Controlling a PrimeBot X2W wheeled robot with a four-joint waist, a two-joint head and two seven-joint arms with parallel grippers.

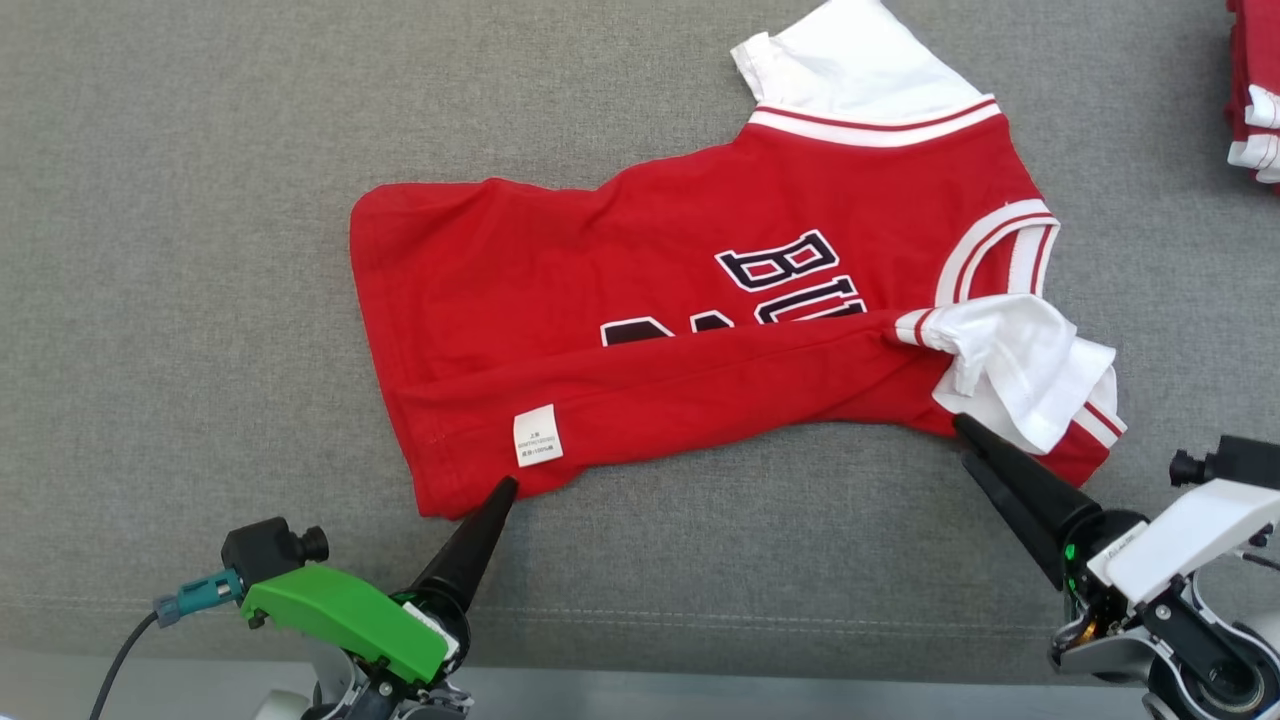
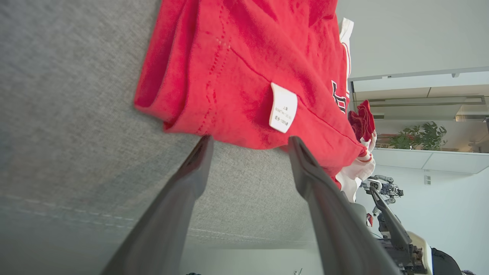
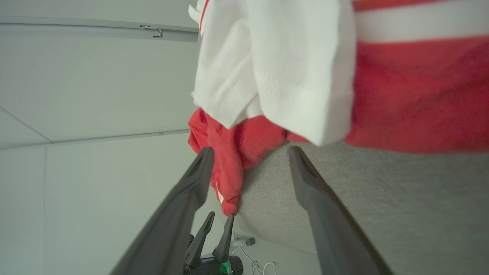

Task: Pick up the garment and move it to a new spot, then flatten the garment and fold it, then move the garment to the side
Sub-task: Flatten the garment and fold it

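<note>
the short-sleeved red jersey with white sleeves and dark lettering (image 1: pixel 640 270) lies across the middle of the grey woven cloth surface (image 1: pixel 180 300). its hem is to the left and its collar to the right, and its near long edge is turned over onto the body. the fold looks part done.

to do the next one well, i judge: at the left, take both layers at the hem corner beside the small white care label (image 1: pixel 537 436). at the right, first smooth the bunched white sleeve (image 1: pixel 1010 365), or it may trap a lump. lift both ends together and keep the edge taut.

the left gripper (image 1: pixel 500 495) lies low, pointing up and rightward. its tips are at the folded hem edge, jaws apart and holding nothing. the right gripper (image 1: pixel 963 440) points up and leftward, its tips just beside the crumpled sleeve, jaws likewise apart and empty.
</note>
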